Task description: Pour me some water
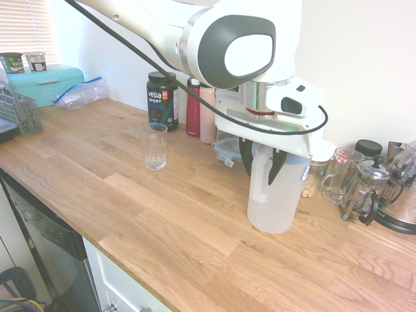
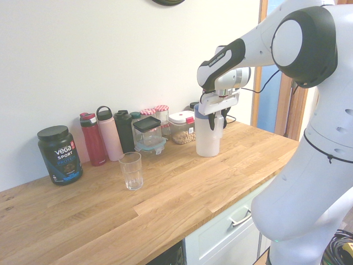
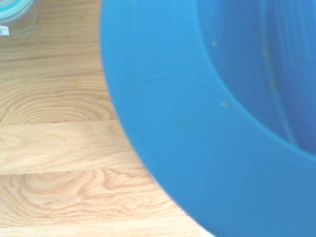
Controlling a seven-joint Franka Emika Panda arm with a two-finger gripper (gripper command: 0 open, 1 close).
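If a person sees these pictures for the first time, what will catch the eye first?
The big white arm, with its gripper down at the handle of the frosted pitcher on the wooden counter. Next, the empty glass standing alone in the open, apart from the bottles along the wall.

A frosted-white pitcher (image 1: pixel 274 195) with a blue lid (image 3: pixel 207 113) is being shown on a honey-toned wooden counter (image 1: pixel 130 214) patterned with plank seams and swirling grain. A clear, ribbed glass (image 1: pixel 155 146) is being shown near a black tub (image 1: pixel 162 99) with white lettering, a red bottle (image 1: pixel 193 108) and a pink bottle (image 1: pixel 208 115). The arm (image 1: pixel 221 39) is being seen as white and grey.
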